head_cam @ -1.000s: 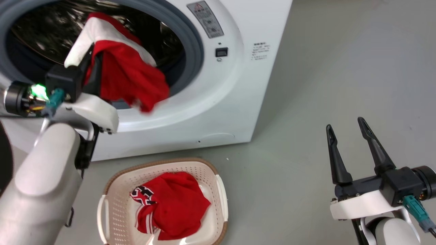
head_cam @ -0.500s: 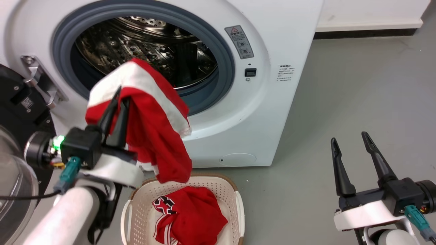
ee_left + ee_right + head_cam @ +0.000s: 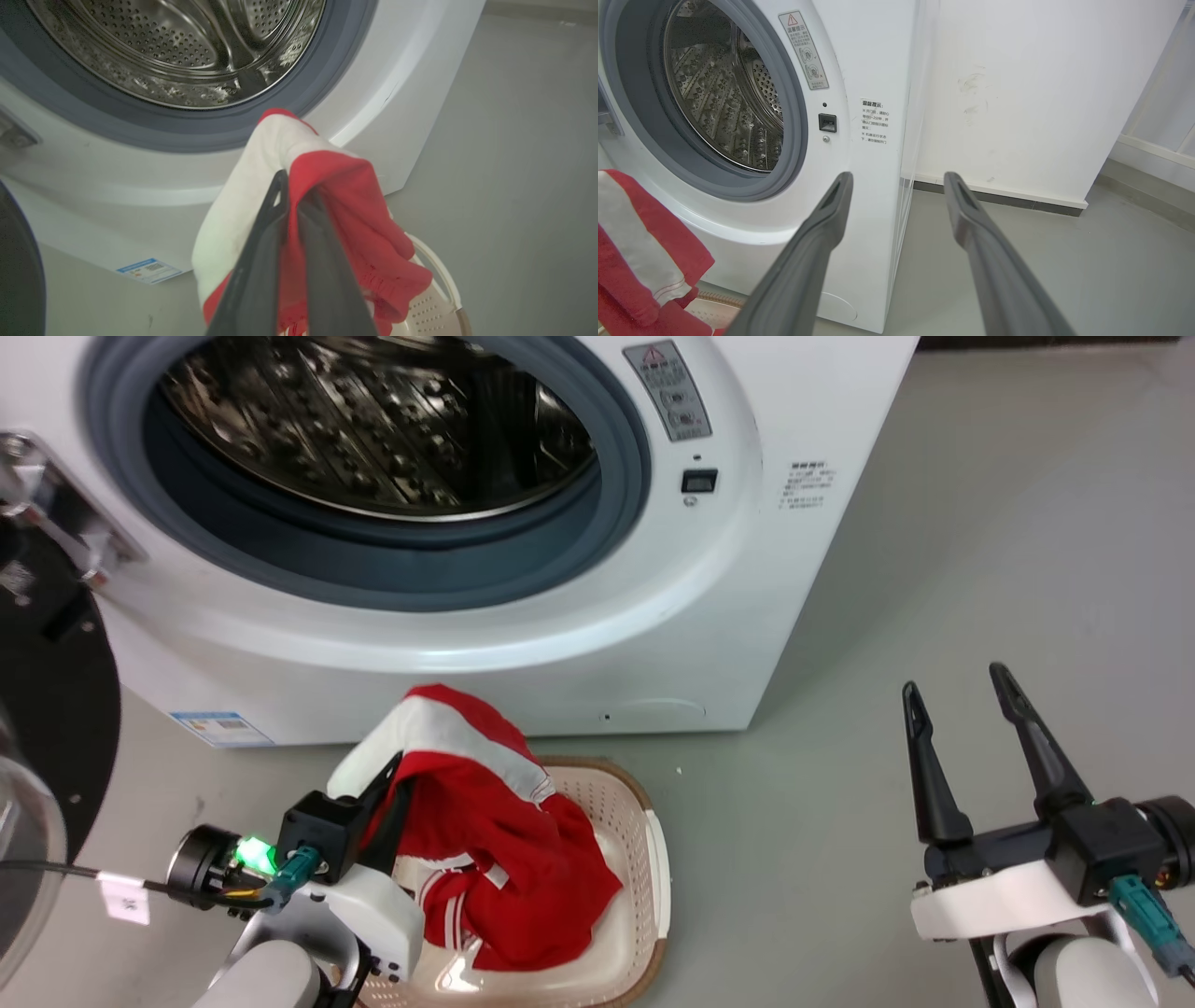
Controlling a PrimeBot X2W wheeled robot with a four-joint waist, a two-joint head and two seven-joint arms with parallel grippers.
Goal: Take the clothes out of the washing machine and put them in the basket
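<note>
Two tools show in the head view. At the lower left, the left tool (image 3: 397,775) is clamped on a red garment with a broad white stripe (image 3: 467,756). Its dark fingers pinch a fold just under the stripe. In the left wrist view the same fingers (image 3: 261,261) stand pressed close together with the red and white cloth (image 3: 345,196) draped over their tips. The garment hangs over the cream laundry basket (image 3: 607,793), at the bottom centre of the head view, and its lower folds reach down inside. More red fabric with thin white lines (image 3: 448,907) lies on the basket's floor; where one piece ends and the other begins cannot be told.

At the lower right, the right tool (image 3: 952,679) hangs over bare grey floor (image 3: 980,523), well apart from the basket. Its two fingers are spread wide with nothing between them, and the right wrist view shows the same gap (image 3: 897,177).

The white washing machine (image 3: 653,616) takes up the upper left of the head view, just behind the basket. Its steel drum (image 3: 373,420) is exposed inside the grey ring, with a warning sticker (image 3: 667,387) to the right. The black-rimmed door (image 3: 47,709) stands swung out at the left edge.
</note>
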